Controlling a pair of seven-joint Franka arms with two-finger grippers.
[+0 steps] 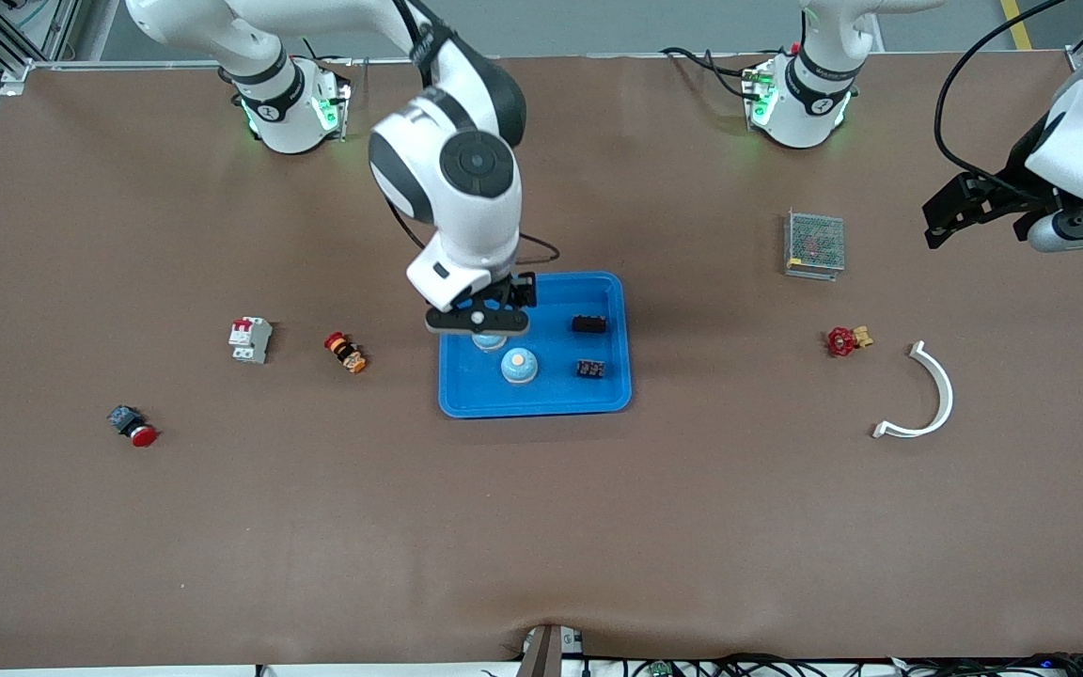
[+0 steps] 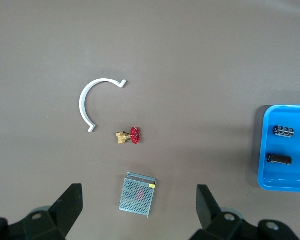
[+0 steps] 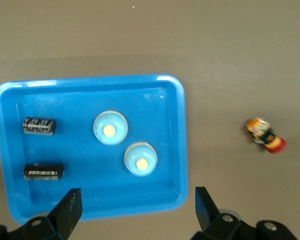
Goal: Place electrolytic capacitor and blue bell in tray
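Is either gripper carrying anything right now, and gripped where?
Nothing is held. The right gripper is open over the tray, where both bells and both capacitors already lie. The left gripper waits open above the table.

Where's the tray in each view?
Front view: tray mid-table, under the right gripper, which is open.
Left wrist view: only one end of it shows, cut off by the picture's edge; the open left gripper is over the mesh box.
Right wrist view: whole tray, two blue bells inside.
Shared landmark: the two capacitors in the tray.
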